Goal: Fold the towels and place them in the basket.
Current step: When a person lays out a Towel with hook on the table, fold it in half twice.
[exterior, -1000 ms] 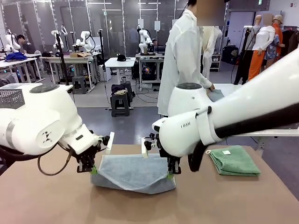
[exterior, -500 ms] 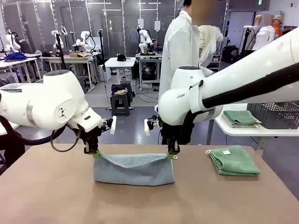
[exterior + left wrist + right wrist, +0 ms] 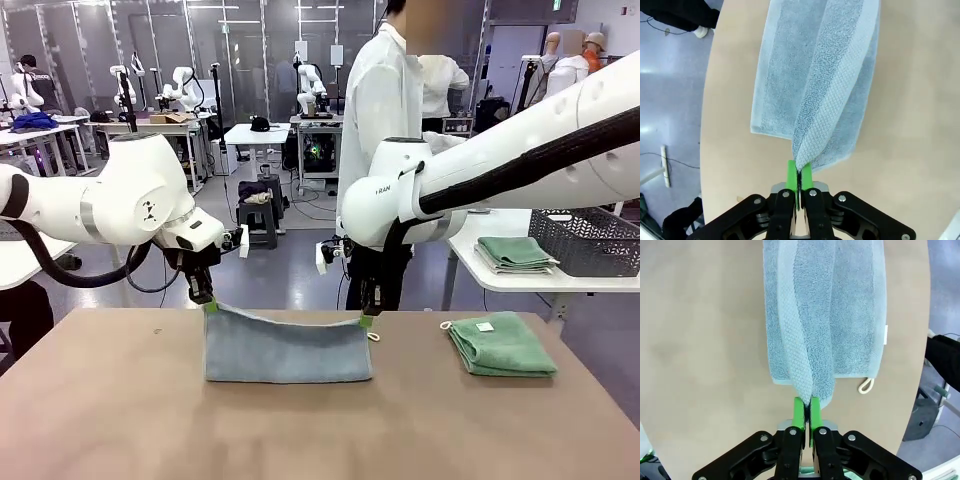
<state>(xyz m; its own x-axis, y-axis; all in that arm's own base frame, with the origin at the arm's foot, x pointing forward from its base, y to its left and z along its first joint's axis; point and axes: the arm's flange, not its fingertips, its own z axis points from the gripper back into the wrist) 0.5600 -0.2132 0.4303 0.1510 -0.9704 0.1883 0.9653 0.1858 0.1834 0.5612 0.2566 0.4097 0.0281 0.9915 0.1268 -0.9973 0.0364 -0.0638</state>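
A pale grey-blue towel (image 3: 287,348) lies folded on the tan table, its upper layer lifted along the far edge. My left gripper (image 3: 210,305) is shut on the towel's far left corner, and my right gripper (image 3: 366,320) is shut on the far right corner. The left wrist view shows green pads (image 3: 790,172) pinching the towel (image 3: 815,85) corner; the right wrist view shows the same pinch on the towel (image 3: 825,310), with a small loop (image 3: 866,385) beside it. A folded mint green towel (image 3: 501,343) with a white tag lies at the right. The dark wire basket (image 3: 588,239) stands on the white side table.
A person in a white coat (image 3: 385,110) stands at the far edge behind the right arm. Folded green towels (image 3: 514,253) lie on the white side table (image 3: 500,280) beside the basket. The near half of the tan table (image 3: 300,430) is bare.
Both grippers have carried the towel's near edge up and over towards the far side, laying the towel into a fold. Both arms have drawn back and higher. The person shifted left.
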